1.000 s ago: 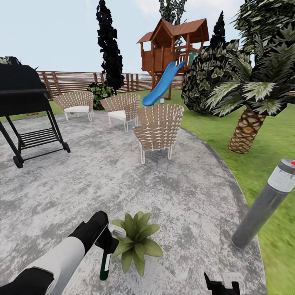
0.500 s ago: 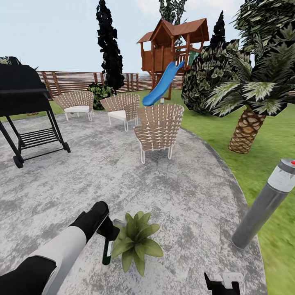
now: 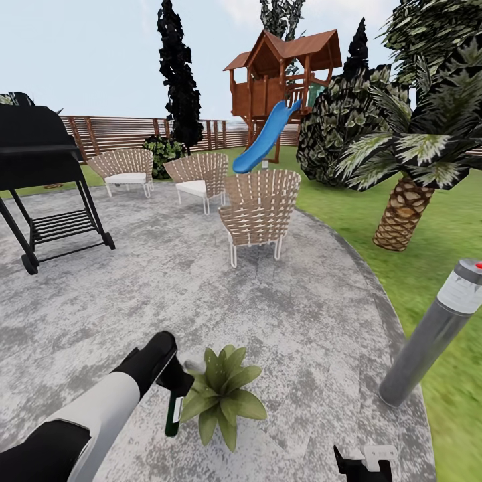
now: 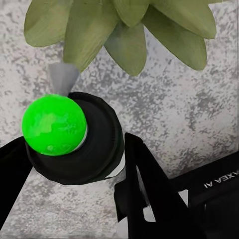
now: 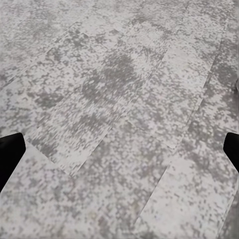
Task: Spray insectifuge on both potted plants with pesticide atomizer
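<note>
One small potted plant (image 3: 221,395) sits on the round grey patio (image 3: 201,288), low in the head view. Its leaves are green and pointy. Right beside it is the left end effector (image 3: 175,383), at the tip of a black and white arm. It is clenched around the pesticide atomizer (image 3: 173,414). The dark bottle hangs down below the fingers, with its pale label showing. The white spray head (image 3: 195,367) pokes out toward the leaves.

From the left wrist view, the bottle (image 4: 74,137) is seen end on. A bright green ball sits on the dark round bottle. Black fingers (image 4: 144,179) press on both sides of it. The grey nozzle (image 4: 63,76) points at the plant's leaves (image 4: 124,30), which are very near.

The right end effector (image 3: 365,462) is at the bottom edge of the head view, well apart from the plant. In the right wrist view its two black fingertips (image 5: 10,154) sit far apart at the two sides, so it is released and grasps nothing. Only grey patio stone (image 5: 119,119) lies between them.

A tall grey bollard lamp (image 3: 435,331) stands at the patio's edge by the grass. Three woven chairs (image 3: 258,211) and a black grill (image 3: 40,174) stand farther back. Behind them are a brown fence (image 3: 120,130), a wooden playhouse with a blue slide (image 3: 268,134), and a palm tree (image 3: 408,167).
</note>
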Controlling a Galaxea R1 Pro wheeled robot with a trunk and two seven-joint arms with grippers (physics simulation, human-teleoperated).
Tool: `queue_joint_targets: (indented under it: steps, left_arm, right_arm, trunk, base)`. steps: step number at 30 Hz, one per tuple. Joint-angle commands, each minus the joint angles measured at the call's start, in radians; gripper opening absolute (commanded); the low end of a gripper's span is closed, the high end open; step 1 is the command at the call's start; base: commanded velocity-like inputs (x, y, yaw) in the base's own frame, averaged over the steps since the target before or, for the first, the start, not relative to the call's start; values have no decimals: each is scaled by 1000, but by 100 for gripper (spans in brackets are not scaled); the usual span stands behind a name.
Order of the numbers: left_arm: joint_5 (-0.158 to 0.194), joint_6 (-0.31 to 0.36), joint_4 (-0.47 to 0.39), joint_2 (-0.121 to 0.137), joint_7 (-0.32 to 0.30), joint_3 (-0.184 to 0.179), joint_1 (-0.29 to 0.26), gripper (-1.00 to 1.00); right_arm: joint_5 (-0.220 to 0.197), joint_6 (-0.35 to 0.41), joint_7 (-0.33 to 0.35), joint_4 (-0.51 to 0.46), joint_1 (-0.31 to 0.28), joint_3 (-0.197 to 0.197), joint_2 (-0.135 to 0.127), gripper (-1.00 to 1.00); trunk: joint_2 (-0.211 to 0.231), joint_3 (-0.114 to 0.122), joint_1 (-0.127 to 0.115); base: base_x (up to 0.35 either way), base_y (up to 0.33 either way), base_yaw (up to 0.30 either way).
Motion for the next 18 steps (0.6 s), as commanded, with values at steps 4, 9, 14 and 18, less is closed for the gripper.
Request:
queue_joint_targets:
  steps: [4,9,14,18]
  left_arm:
    - [-4,3,-7,-24,-11,-3,-7,-100]
    - [-3,3,6,-52,-11,-5,-8,-100]
    - [-3,3,8,-47,-13,-11,-5,-100]
    - [-3,3,8,-45,-13,-12,-4,-100]
  right_arm:
    - [5,-4,8,1,-1,-8,1,100]
    - [6,-4,7,1,-1,-8,1,100]
    - [5,-4,8,1,-1,-8,1,100]
    - [5,-4,8,1,-1,-8,1,100]
  trunk:
    - [0,-1,0]
    - [0,-1,0]
    - [0,-1,0]
    - [0,-1,0]
  base:
    - [0,0,0]
    - [0,-117,0]
    - [0,-69,0]
    - [0,-6,-105]
